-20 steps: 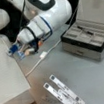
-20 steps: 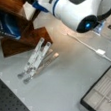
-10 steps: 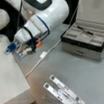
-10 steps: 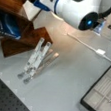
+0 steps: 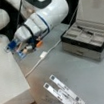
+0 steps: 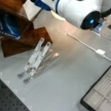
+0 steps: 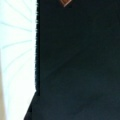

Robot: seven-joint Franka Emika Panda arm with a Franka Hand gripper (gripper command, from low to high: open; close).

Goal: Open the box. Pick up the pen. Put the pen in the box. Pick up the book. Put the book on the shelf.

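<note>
The wide flat box (image 5: 87, 43) with matte grey sides stands open on the grey worktop (image 5: 96, 81) at a front view's right, its lid raised behind it and the grey compartmented lining showing; a corner of the same box (image 6: 100, 98) shows at a front view's bottom right. A slim black pen (image 5: 85, 30) lies in one of the back compartments, so by these pictures opening the box and putting the pen away look done. The white robot arm (image 5: 43, 11) reaches to a front view's left, and its hand (image 5: 17, 47) sits at the edge of the pale cream top of the shelf (image 5: 7, 78); the hand is open. In a front view the dark reddish-brown wooden shelf (image 6: 24, 38) holds something dark blue in its opening, and a pale flat surface (image 6: 32, 9) shows at the arm's end above it; whether that is the white notebook I cannot say. The wrist view gives only a pale striped area beside darkness. The book step seems to have reached the letting go, its end not confirmed. A white cable (image 5: 43, 55) and perforated metal brackets (image 5: 63, 92) lie on the worktop.
</note>
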